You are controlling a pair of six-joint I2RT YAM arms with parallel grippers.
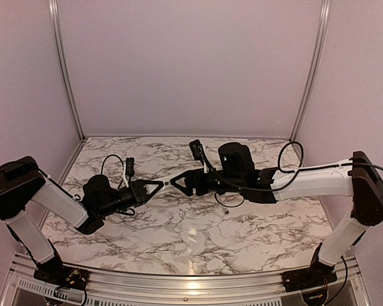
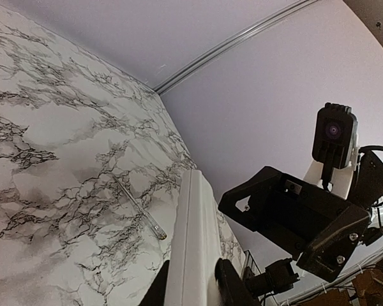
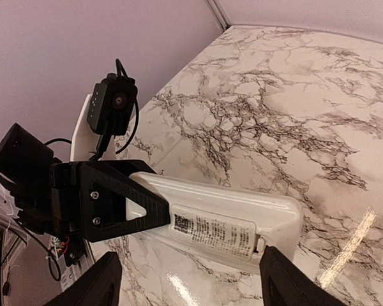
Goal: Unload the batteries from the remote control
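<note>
Closest in, my left gripper (image 1: 158,185) was clamped on one end of the remote control (image 3: 223,220), holding it clear of the marble table (image 1: 198,236). Its labelled back faced my right gripper (image 3: 191,255), whose fingers stood apart close by the free end. No batteries showed. With so short a hold, a hard push there could twist the remote loose and drop it

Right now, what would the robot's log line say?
left gripper: shut on remote control, held above table | right gripper: open, at remote's free end | batteries: not in view | grey rod: lying on table
</note>
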